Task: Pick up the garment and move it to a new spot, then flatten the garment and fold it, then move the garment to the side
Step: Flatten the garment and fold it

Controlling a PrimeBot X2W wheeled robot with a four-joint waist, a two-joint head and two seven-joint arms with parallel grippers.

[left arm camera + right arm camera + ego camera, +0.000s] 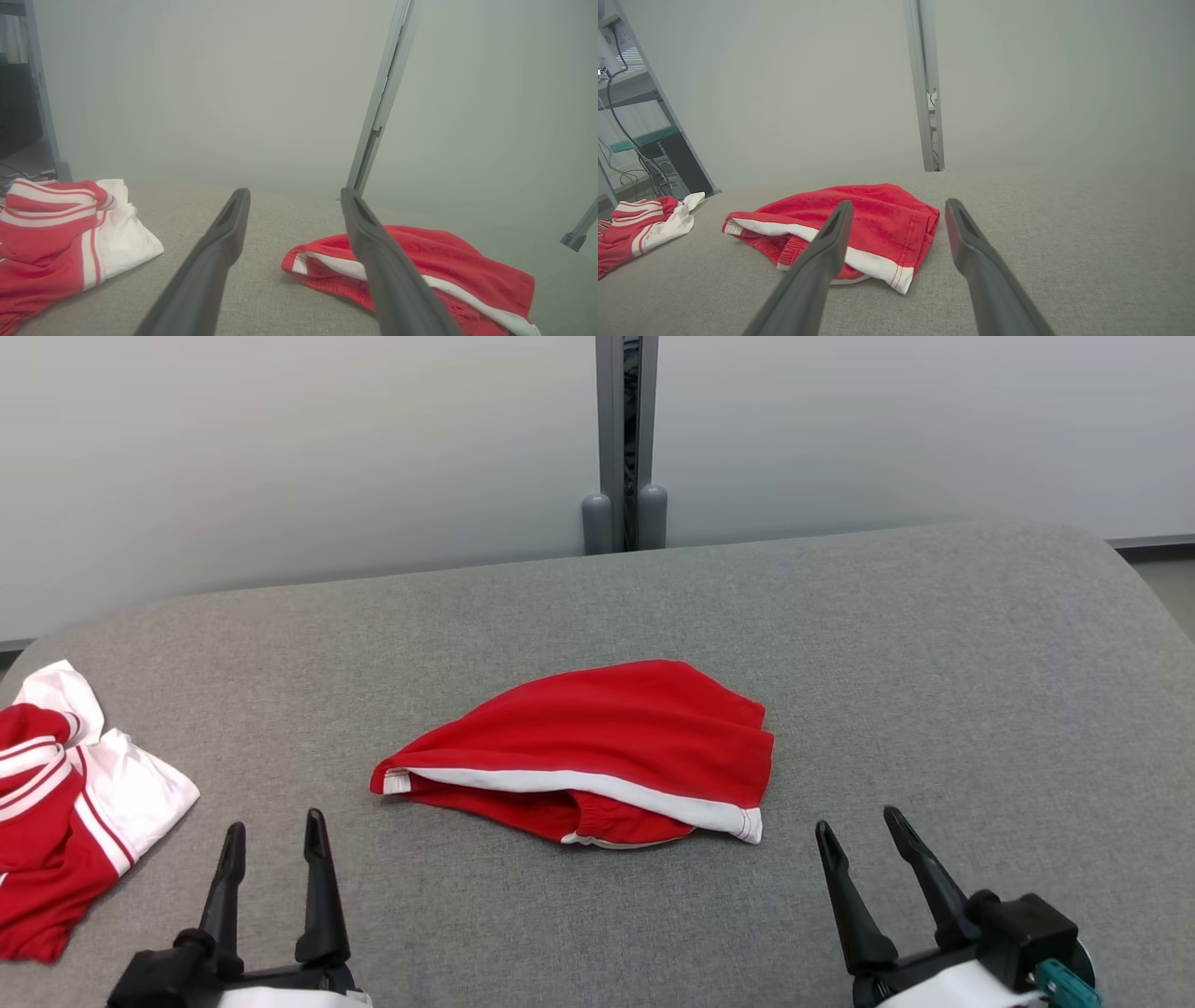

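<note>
While the red garment lies loosely bunched at the centre of the frame on the grey cushion, the left gripper at lower left and the right gripper at lower right both gape wide, empty, clear of the cloth.

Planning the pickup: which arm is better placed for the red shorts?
Probably right: the red shorts put their near striped corner beside the open right gripper; the left gripper must reach farther forward.
</note>
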